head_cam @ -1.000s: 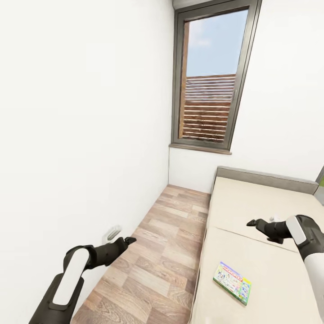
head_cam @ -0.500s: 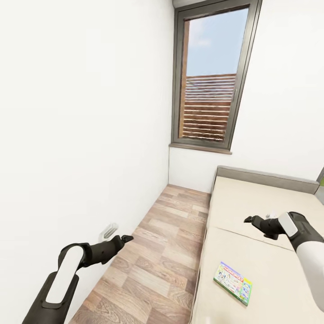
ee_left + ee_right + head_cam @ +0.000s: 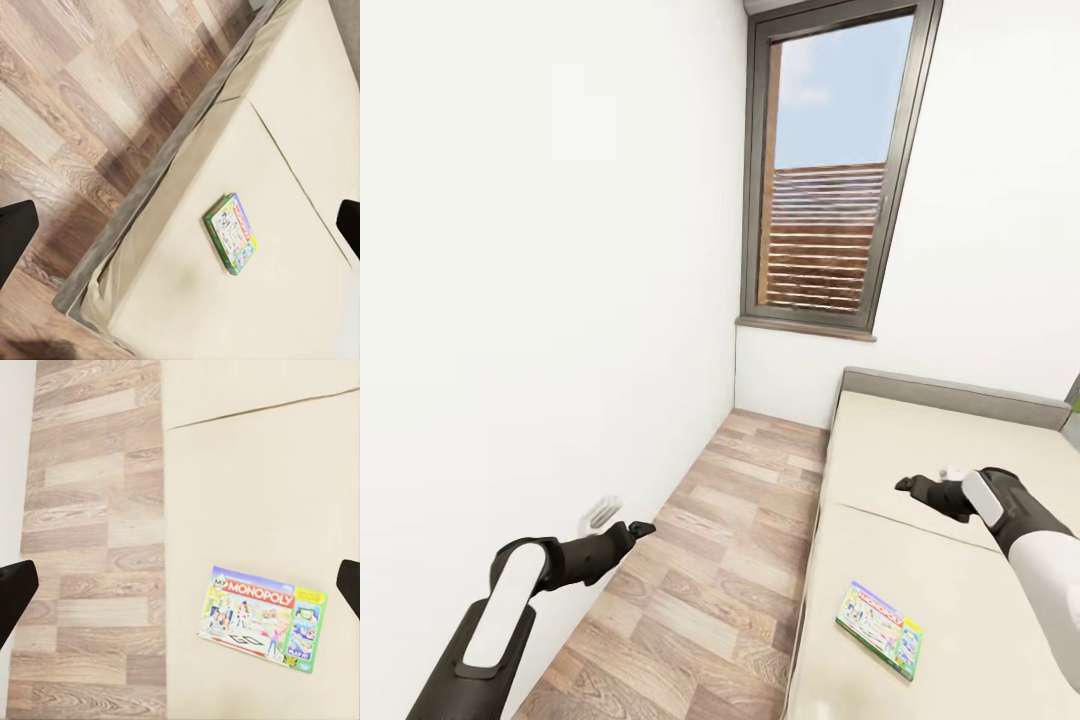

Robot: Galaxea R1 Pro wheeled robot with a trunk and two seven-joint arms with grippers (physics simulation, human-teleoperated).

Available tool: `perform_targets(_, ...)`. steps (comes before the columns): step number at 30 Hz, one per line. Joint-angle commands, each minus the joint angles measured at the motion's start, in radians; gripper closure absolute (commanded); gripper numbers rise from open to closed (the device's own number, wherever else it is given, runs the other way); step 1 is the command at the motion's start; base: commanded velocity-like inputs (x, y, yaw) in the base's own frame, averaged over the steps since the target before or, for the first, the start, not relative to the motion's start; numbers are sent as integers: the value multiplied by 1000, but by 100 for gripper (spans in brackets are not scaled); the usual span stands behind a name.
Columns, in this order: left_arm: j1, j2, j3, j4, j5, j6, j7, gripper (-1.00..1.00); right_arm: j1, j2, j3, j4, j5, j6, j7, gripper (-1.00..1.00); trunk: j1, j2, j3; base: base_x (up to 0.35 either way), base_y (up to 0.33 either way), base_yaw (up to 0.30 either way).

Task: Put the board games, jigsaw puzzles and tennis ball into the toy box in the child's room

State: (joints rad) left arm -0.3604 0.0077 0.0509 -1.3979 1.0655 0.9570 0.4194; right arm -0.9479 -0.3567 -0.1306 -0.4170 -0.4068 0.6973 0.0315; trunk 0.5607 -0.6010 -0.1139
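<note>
1. The head view looks forward and down from high up, along a strip of wood floor (image 3: 710, 560) towards a window (image 3: 830, 170), with the bed (image 3: 920, 470) at the right.
2. The left wrist view looks down from well above, across the floor edge onto the bed, at a slant.
3. The right wrist view looks straight down, nearer the bed; the lettering on the board game (image 3: 264, 619) reads clearly.
4. All three views share that board game (image 3: 878, 628) (image 3: 232, 233), the bed and the floor.
</note>
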Motion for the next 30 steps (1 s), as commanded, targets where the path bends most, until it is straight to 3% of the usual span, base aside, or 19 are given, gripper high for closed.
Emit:
perform_targets(1,-2,0,0,2,11,3,10,-100,-1,0,2,-1,4,3,6,-100,4,-9,-5,0,0,0)
perform_targets(14,-11,-4,-3,19,14,4,8,-100,-3,2,29,-6,4,5,11,-100,54,-100,-46,0,0,-42)
perform_targets(30,-12,-8,-22,17,15,3,10,-100,-3,5,34,-9,2,11,11,-100,115,-212,-96,0,0,-222)
